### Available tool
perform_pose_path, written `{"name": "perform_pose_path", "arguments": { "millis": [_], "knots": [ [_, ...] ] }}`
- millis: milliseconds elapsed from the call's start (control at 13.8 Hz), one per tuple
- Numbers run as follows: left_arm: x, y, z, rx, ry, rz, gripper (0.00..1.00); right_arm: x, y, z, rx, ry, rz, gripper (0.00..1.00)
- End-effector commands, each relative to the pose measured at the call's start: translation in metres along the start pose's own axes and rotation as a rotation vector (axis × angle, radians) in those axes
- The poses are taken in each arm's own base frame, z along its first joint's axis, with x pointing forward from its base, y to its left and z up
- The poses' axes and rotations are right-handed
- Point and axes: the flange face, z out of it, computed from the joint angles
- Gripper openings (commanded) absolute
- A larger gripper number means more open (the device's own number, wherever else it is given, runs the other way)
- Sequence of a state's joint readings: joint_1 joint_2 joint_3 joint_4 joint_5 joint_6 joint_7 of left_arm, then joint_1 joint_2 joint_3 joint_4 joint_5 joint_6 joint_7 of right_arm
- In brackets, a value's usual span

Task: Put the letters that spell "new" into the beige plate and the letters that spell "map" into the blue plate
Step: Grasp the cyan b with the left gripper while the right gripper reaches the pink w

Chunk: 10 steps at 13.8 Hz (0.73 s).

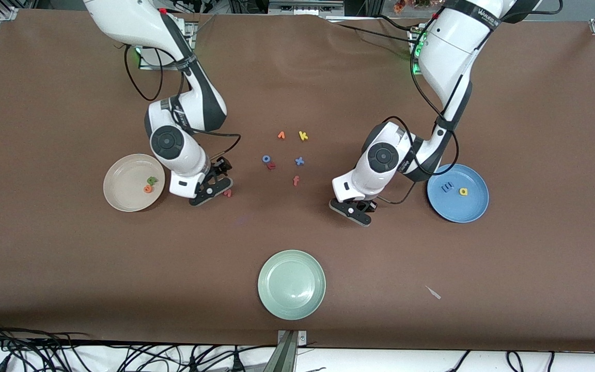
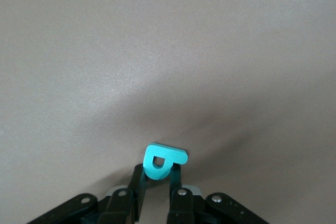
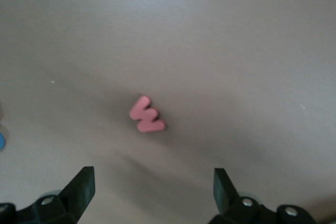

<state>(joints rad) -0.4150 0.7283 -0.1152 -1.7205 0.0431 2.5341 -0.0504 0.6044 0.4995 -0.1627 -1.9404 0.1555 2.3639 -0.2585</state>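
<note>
The beige plate [image 1: 122, 199] lies at the right arm's end of the table and holds the green "n" [image 1: 152, 180] and the orange "e" [image 1: 148, 189]. The pinkish-red "w" [image 1: 228, 192] [image 3: 147, 115] lies flat on the cloth just ahead of my right gripper [image 1: 214, 187] [image 3: 152, 177], which is open and well above the table. The blue plate [image 1: 470, 212] holds the blue "m" [image 1: 448, 186] and the yellow "a" [image 1: 463, 191]. My left gripper [image 1: 358, 211] [image 2: 157, 173] is shut on the teal "p" [image 2: 164, 161], low over bare cloth beside the blue plate. In the front view the hand hides the "p".
A pale green plate [image 1: 292, 284] sits near the front edge. Between the arms lie an orange "v" [image 1: 281, 135], a yellow "k" [image 1: 303, 136], a blue "o" [image 1: 266, 159] touching a dark red letter [image 1: 271, 166], a blue "x" [image 1: 300, 161] and an orange "f" [image 1: 296, 180].
</note>
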Motion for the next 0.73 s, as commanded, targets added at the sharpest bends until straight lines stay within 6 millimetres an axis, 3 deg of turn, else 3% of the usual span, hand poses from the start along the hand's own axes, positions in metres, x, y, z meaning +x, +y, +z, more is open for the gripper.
{"name": "perform_pose_path", "arguments": {
  "millis": [0, 291, 654],
  "knots": [
    [0.005, -0.016, -0.022, 0.036, 0.028, 0.010, 0.17, 0.006, -0.001, 0.015, -0.002, 0.012, -0.109, 1.00],
    [-0.020, -0.078, -0.057, 0.054, 0.017, -0.024, 0.16, 0.011, -0.005, 0.023, -0.024, 0.045, -0.223, 1.00],
    [-0.105, -0.194, -0.097, 0.071, -0.056, 0.012, 0.15, 0.012, -0.020, 0.044, -0.020, 0.035, -0.270, 0.92]
  ]
}}
